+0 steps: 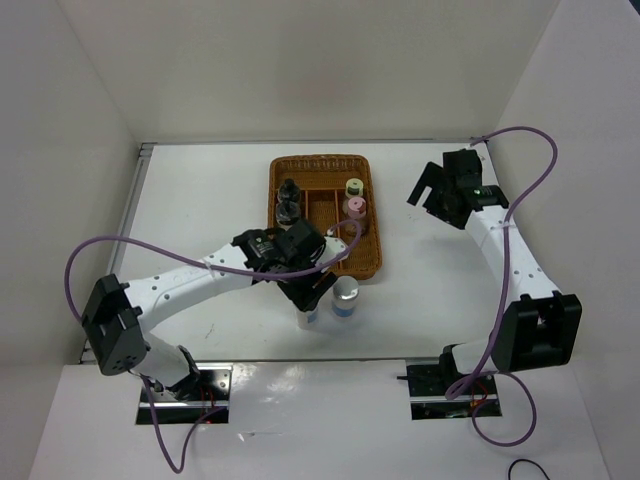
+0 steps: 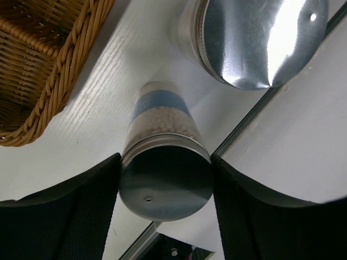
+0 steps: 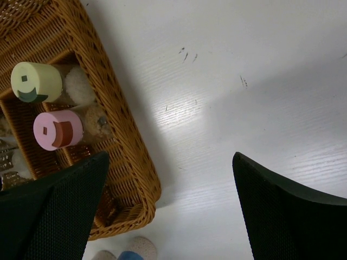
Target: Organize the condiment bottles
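Note:
My left gripper [image 1: 309,302] is closing on a silver-lidded jar with a blue label [image 2: 166,184], fingers [image 2: 95,195] on either side of its lid; the jar stands on the table just in front of the wicker tray [image 1: 300,170]. In the left wrist view the gripper [image 2: 165,162] frames this jar. A second silver-lidded jar [image 1: 346,297] [image 2: 260,38] stands right beside it. In the tray are two black-lidded jars [image 1: 288,200], a yellow-green-lidded jar [image 1: 354,187] [image 3: 36,81] and a pink-lidded jar [image 1: 354,208] [image 3: 57,130]. My right gripper [image 1: 437,192] [image 3: 169,162] is open and empty above the table, right of the tray.
The tray's near corner [image 2: 49,81] is close to the left of the jar at my left gripper. White walls enclose the table on the left, back and right. The table's front edge [image 2: 260,108] runs just in front of the two silver-lidded jars. A purple cable [image 1: 340,250] loops over the left wrist.

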Controlling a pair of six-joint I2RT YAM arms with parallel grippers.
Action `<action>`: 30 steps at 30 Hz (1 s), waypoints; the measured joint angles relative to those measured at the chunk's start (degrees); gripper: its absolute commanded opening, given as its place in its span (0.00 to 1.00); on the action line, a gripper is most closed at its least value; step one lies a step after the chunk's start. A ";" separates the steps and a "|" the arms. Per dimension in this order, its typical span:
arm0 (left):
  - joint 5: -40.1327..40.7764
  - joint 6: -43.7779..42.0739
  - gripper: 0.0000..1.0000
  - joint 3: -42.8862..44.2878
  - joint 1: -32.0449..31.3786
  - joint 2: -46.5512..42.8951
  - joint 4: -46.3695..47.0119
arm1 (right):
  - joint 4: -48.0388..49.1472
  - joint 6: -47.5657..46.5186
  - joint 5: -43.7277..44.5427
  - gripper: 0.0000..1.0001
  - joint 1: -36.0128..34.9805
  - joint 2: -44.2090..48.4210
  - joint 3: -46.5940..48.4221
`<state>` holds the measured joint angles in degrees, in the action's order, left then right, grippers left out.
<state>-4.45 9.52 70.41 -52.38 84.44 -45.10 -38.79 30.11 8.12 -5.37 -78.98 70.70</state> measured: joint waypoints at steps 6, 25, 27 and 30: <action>1.95 -0.15 0.44 0.15 -0.17 0.24 -0.26 | 0.00 -0.24 -1.07 0.99 0.00 0.07 -0.15; 14.56 2.95 0.40 32.09 3.61 2.23 -11.10 | -0.61 -7.87 -5.49 0.99 -10.23 8.85 -0.76; 15.47 3.37 0.40 33.92 5.46 3.89 -10.97 | -1.01 -8.79 -6.47 0.99 -10.29 10.93 -1.01; 16.06 4.17 0.40 35.21 8.61 7.65 -9.99 | -1.11 -10.08 -8.02 0.99 -10.67 14.49 -2.27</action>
<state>11.62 13.69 105.62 -43.77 92.09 -55.09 -39.90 20.03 0.10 -16.03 -64.49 68.42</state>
